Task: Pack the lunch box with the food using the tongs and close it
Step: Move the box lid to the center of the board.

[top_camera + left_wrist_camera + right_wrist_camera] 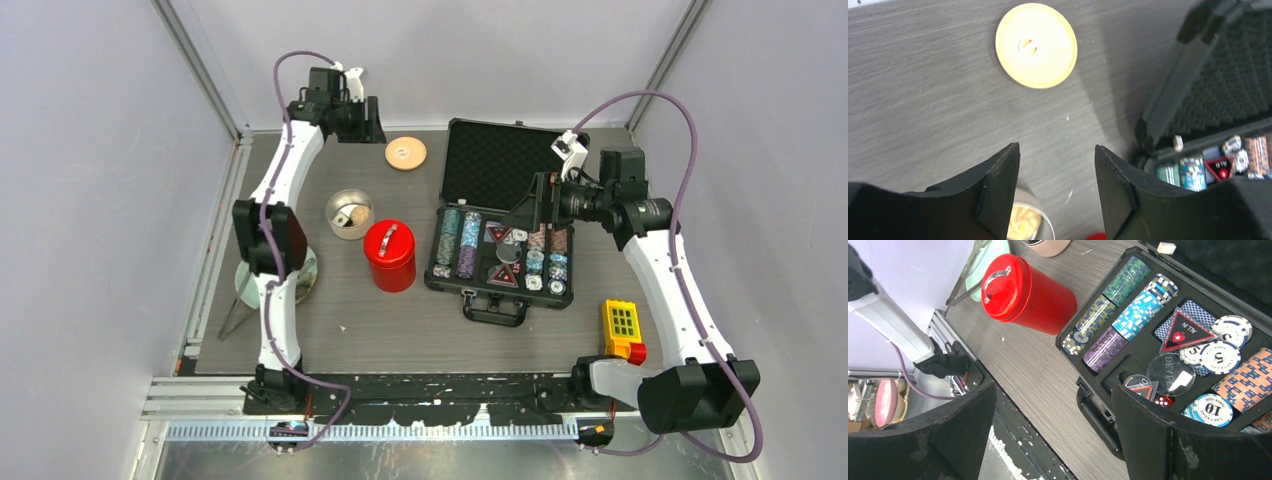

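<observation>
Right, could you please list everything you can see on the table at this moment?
lunch box: one, shiny steel, open, left of centre; something pale inside
lid: one, cream-tan, flat on the table behind the lunch box
canister: one, red, metal handle, right of the lunch box
poker chip case: one, black, open, right of centre
plate: one, pale green, left edge, partly under the left arm
tongs: one, silver, beside the plate
button box: one, yellow and red, near right
left claw: open, empty, near the lid
right claw: open, empty, over the case
</observation>
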Motion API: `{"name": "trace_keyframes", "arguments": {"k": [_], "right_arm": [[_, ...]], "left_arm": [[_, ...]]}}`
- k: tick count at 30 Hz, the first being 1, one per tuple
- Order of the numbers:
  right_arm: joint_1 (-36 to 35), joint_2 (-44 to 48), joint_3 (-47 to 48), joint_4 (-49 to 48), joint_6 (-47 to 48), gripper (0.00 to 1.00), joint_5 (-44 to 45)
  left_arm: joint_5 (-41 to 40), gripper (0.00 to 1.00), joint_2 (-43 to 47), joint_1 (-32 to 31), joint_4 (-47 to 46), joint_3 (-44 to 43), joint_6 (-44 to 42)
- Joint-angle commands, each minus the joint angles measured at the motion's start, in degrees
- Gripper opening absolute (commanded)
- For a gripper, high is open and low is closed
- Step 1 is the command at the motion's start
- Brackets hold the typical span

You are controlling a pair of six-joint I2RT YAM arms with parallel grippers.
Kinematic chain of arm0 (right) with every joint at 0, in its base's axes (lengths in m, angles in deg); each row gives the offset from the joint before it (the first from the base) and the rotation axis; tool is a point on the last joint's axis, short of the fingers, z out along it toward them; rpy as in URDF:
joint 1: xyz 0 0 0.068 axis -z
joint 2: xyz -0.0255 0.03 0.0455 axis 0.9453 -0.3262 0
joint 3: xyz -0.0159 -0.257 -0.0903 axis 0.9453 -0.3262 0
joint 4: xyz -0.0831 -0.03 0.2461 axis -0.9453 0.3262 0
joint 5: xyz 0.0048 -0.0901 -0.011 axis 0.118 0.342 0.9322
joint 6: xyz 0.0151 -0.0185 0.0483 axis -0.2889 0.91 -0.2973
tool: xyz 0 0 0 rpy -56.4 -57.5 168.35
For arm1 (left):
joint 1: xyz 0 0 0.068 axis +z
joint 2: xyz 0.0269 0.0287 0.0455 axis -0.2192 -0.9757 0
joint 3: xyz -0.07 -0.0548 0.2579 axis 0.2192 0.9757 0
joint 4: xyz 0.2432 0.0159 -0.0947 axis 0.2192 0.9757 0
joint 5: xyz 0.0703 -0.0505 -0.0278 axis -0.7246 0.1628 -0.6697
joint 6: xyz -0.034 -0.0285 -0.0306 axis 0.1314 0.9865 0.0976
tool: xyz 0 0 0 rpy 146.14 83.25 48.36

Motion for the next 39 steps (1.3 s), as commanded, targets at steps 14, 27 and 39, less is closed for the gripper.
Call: {"name": "trace_keyframes", "arguments": {"k": [14, 27, 39], "right_arm": [[0.33, -1.43, 1.51, 2.02, 3.71, 0.9, 0.9], [0.28, -1.91, 1.85, 1.96, 3.04, 0.9, 1.25], [0.34, -1.89, 1.66, 2.36, 3.66, 0.89, 2.58]], "left_arm": [[-7.07, 0.51, -22.03, -0.6, -10.72, -16.0, 0.06], [-11.67, 0.63, -28.96, -1.67, -13.94, -20.06, -3.87], [-17.96, 0.57, -31.6, -4.46, -18.2, -20.2, -9.89]]}}
